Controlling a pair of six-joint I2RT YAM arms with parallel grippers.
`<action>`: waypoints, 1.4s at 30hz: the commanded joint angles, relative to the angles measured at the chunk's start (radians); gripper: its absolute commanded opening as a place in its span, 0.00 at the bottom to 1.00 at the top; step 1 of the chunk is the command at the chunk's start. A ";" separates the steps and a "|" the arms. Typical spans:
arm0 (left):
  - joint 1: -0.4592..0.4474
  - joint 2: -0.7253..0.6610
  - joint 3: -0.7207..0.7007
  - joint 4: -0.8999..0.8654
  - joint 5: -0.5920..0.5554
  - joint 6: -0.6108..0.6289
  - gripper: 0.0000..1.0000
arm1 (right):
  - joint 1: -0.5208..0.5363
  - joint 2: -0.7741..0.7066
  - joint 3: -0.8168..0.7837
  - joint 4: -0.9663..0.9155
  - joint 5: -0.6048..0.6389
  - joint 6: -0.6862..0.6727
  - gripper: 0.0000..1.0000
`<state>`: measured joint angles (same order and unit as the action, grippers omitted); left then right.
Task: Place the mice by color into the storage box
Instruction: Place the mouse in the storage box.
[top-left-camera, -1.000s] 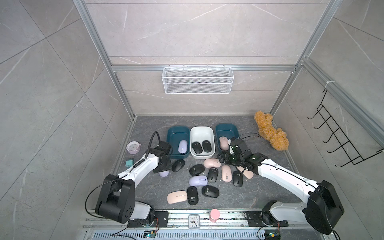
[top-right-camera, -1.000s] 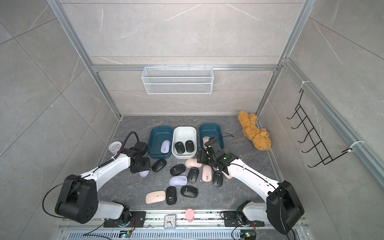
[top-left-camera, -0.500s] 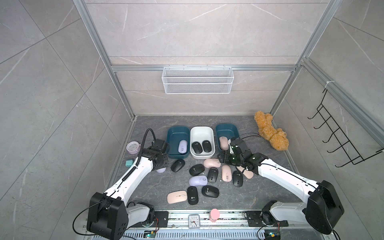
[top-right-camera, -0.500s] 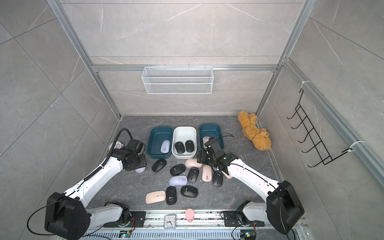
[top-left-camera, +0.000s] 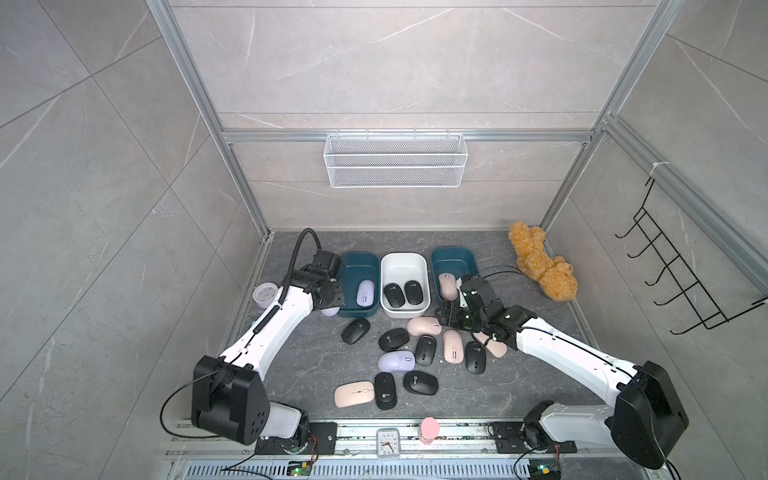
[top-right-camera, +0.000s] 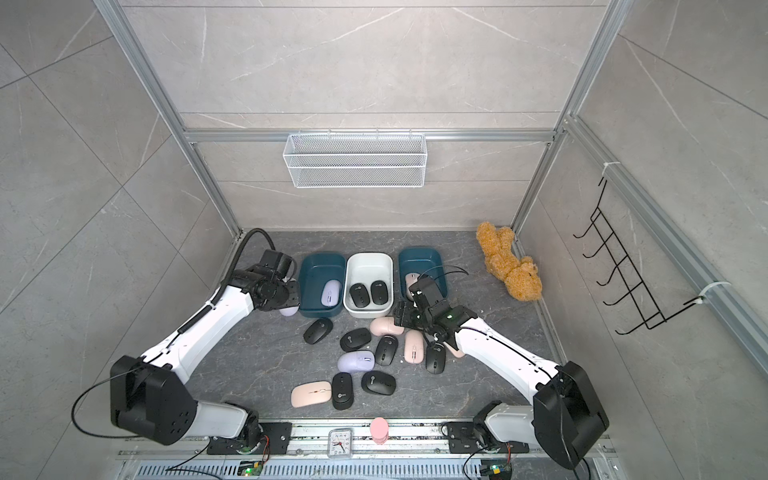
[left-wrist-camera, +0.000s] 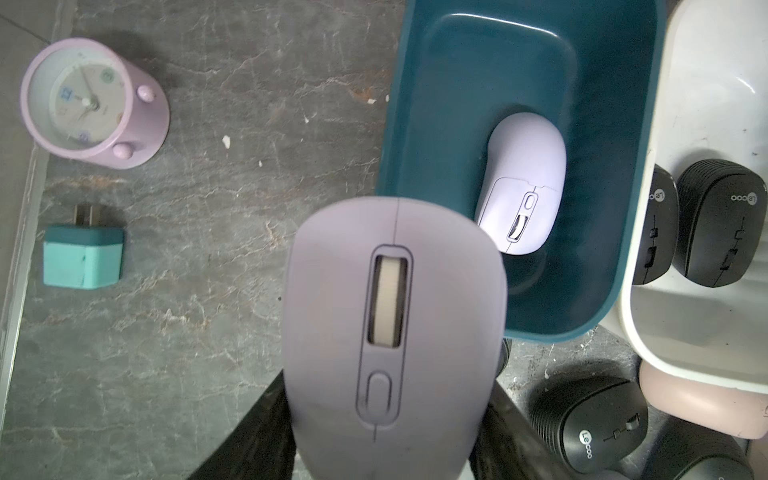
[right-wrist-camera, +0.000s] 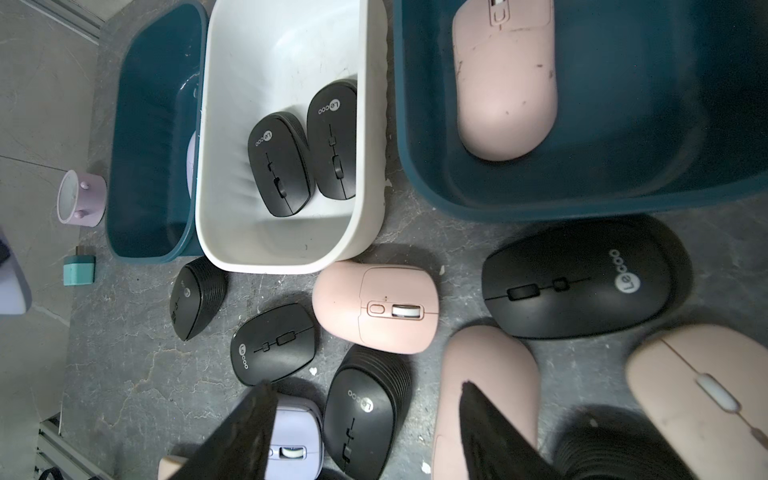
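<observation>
Our left end effector (left-wrist-camera: 384, 415) grips the lilac mouse (left-wrist-camera: 395, 291); we should lift it clear over the teal box (left-wrist-camera: 478, 62) rim before releasing; right end effector (right-wrist-camera: 365, 415) hangs part-open, empty

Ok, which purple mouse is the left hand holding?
The purple mouse outside the left teal bin, clamped in the left hand. The paler mouse lies inside that bin; the third mouse sits loose on the table.

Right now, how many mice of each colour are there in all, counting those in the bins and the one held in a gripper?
Black mice: 9 (one shows only in the right wrist view)
Purple mice: 3 (one held in the left gripper)
Pink mice: 5
Total: 17
</observation>
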<state>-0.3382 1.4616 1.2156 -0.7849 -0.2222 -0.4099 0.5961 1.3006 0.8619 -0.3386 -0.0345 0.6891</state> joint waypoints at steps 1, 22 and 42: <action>-0.020 0.065 0.078 0.032 0.031 0.060 0.55 | -0.001 -0.020 0.015 -0.003 0.007 0.005 0.71; -0.071 0.433 0.276 0.028 -0.014 0.119 0.55 | -0.001 -0.006 -0.002 0.001 0.027 -0.004 0.71; -0.071 0.540 0.351 -0.019 -0.111 0.099 0.56 | -0.001 0.014 -0.024 0.023 0.018 -0.002 0.71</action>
<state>-0.4133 1.9961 1.5227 -0.7757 -0.2981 -0.3096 0.5961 1.3075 0.8543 -0.3370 -0.0196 0.6888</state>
